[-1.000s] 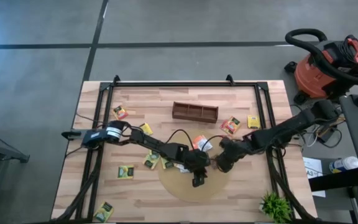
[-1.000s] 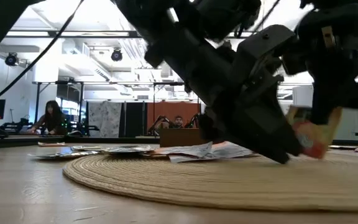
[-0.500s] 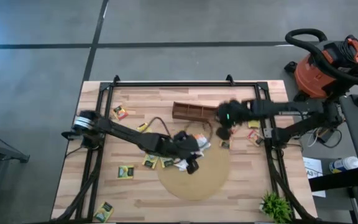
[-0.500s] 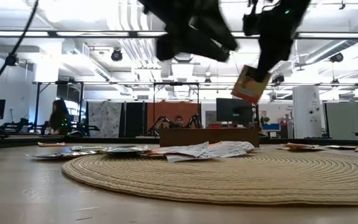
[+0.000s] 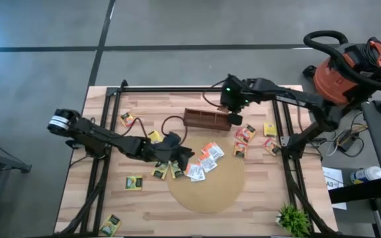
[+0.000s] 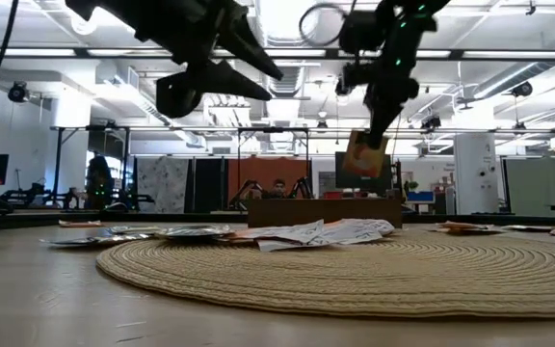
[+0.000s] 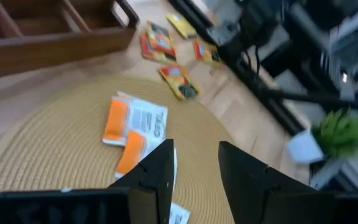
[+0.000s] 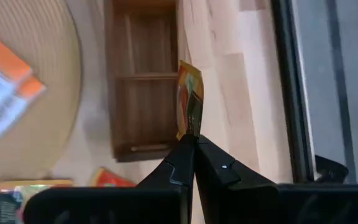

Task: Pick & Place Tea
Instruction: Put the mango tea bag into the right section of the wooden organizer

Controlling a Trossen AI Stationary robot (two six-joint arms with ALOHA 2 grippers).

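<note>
**Sachet held above the wooden box**

Tea sachet [image 8: 189, 99] — orange and yellow, seen edge-on — is pinched between the closed fingertips of the right gripper [image 5: 234, 119], which is raised over the right end of the long brown compartment box [image 5: 207, 119]. In the low view the same packet [image 6: 363, 156] is seen hanging from the gripper [image 6: 372, 135], well clear of the table and above the box [image 6: 322, 211]. In the right wrist view the box's wooden compartments [image 8: 143, 81] are seen directly behind the held sachet.

The left gripper [image 5: 182, 156] is held in the air at the left edge of the large round tan mat [image 5: 207, 198], its two fingers [image 7: 157, 174] parted by a narrow gap with nothing between them. It is also visible high up in the low view [image 6: 229, 63].

A small pile of white and orange sachets [image 5: 206, 158] lies on the upper left part of the mat, just beside the left gripper. Yellow-and-green sachets [image 5: 161, 171] lie on the wooden table [image 5: 144, 211] just left of the mat, with another [image 5: 133, 182] further left and one [image 5: 111, 224] near the front left corner. Orange sachets [image 5: 245, 133] are scattered to the right of the box, and a yellow one [image 5: 270, 129] lies beyond them — near the table's right frame rail
</note>
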